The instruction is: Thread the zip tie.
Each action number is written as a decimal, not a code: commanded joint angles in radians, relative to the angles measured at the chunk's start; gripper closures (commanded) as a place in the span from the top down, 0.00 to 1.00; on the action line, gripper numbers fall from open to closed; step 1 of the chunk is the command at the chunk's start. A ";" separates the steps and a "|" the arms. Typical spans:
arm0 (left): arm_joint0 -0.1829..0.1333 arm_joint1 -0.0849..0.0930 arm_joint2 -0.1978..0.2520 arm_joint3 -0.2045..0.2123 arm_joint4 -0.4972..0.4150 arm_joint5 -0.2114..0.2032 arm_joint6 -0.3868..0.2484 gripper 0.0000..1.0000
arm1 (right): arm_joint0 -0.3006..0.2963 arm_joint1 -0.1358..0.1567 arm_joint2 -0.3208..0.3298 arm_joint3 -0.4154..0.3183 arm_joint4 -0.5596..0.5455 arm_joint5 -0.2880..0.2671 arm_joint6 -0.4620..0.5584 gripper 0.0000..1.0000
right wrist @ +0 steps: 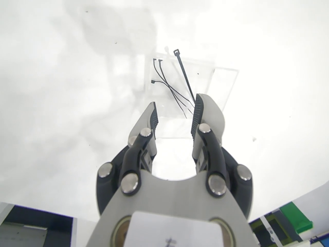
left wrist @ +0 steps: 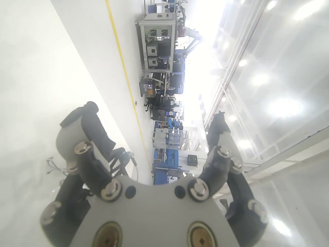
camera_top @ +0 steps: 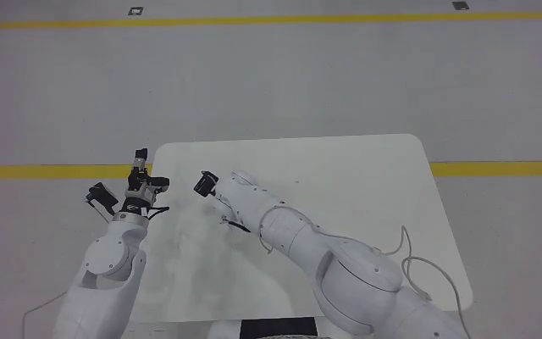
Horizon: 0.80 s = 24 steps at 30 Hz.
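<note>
Slim black plastic zip ties [right wrist: 183,74] are showing dark inside a clear plastic box [right wrist: 222,83] on the plain white table [right wrist: 64,78]. The silver-grey right gripper [right wrist: 176,100] is wearing black ribbed pads [right wrist: 197,111]. A yellow floor stripe [camera_top: 254,20] is crossing pale grey flooring [camera_top: 254,85].

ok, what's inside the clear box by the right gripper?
Black zip ties: one thick, three thin. The thick one's tail is covered by the right gripper.

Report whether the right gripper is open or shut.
Open: the right gripper shows a clear gap between its fingers, nothing held.
</note>
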 commanded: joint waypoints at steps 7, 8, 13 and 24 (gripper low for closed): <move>0.000 0.000 0.000 0.000 0.000 0.000 0.000 1.00 | -0.004 0.002 -0.018 -0.007 0.056 -0.044 -0.009 0.34; 0.000 0.000 0.000 0.000 0.000 0.000 0.000 1.00 | -0.004 0.002 -0.020 -0.010 0.063 -0.050 -0.009 0.34; 0.000 0.000 0.000 0.000 0.000 0.000 0.000 1.00 | -0.009 0.003 -0.035 -0.026 0.096 -0.074 -0.003 0.36; 0.000 0.000 0.000 0.000 0.000 0.000 0.000 1.00 | -0.025 0.008 -0.087 -0.067 0.152 -0.090 -0.005 0.42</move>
